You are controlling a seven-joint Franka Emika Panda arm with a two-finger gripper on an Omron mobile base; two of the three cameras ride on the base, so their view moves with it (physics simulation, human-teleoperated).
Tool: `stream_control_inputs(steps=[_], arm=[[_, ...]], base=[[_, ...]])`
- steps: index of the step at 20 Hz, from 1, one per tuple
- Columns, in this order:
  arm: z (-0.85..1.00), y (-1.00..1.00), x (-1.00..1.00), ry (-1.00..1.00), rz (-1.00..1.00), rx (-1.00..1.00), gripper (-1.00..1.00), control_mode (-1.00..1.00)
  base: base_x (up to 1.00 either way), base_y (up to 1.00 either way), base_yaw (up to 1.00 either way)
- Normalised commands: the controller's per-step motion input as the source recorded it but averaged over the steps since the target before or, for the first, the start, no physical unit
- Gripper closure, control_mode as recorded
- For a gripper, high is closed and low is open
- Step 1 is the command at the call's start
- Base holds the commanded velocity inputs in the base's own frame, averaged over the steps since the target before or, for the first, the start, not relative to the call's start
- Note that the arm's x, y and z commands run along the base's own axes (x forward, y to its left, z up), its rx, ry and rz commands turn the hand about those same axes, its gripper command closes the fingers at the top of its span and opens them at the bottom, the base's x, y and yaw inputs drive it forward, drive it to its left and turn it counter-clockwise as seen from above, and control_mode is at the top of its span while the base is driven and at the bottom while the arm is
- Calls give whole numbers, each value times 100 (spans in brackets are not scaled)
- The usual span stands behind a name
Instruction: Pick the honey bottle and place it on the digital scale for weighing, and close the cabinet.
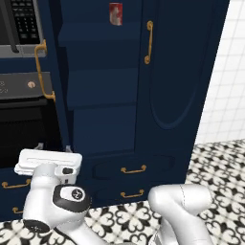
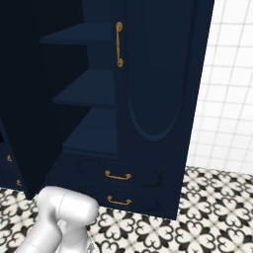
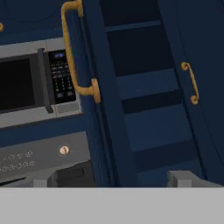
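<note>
You are facing the cabinet [image 1: 182, 72] — a tall dark navy unit with one door swung open on the left and the right door shut. The open door's edge [image 3: 98, 109] runs down the middle of the hand view, carrying a long curved brass handle [image 3: 72, 57]. The shut right door has its own brass handle [image 1: 149, 42], set near the inner edge, with an oval panel moulded into the door face.

Inside, you can see navy shelves [image 1: 103, 86] stacked one above another. On the top shelf, towards the right, stands a small red-and-white honey bottle — upright, just beside the closed door's edge.

Below the cabinet sit two navy drawers [image 1: 134, 174], each with a short brass pull. To the left of the open door there is a microwave [image 3: 26, 85] with a dark keypad, and under it a black oven [image 1: 24, 129] with a grey control strip.

Your fingers [image 3: 109, 179] stand wide apart with nothing between them, aimed at the open door's edge and the shelves beyond.

The floor [image 2: 212, 212] is patterned black-and-white tile; the wall [image 2: 227, 89] on the right is white tile.
</note>
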Motion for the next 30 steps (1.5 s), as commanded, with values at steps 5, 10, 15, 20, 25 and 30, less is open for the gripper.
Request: stream_control_inputs(steps=[5,10,15,20,25,30], arm=[[-37,90,97,-1,-12,2,-100,-100],[-28,78,100,0,-13,8,-100,-100],[-20,46,88,0,-18,6,-100,-100],[5,-58,6,-7,-17,10,-100,-100],[12,-94,5,-2,-15,15,-100,-100],[1,-100,31,0,-10,18,-100,-100]], base=[[0,0,0],[0,0,0],[0,0,0],[0,0,0],[0,0,0],[0,0,0]])
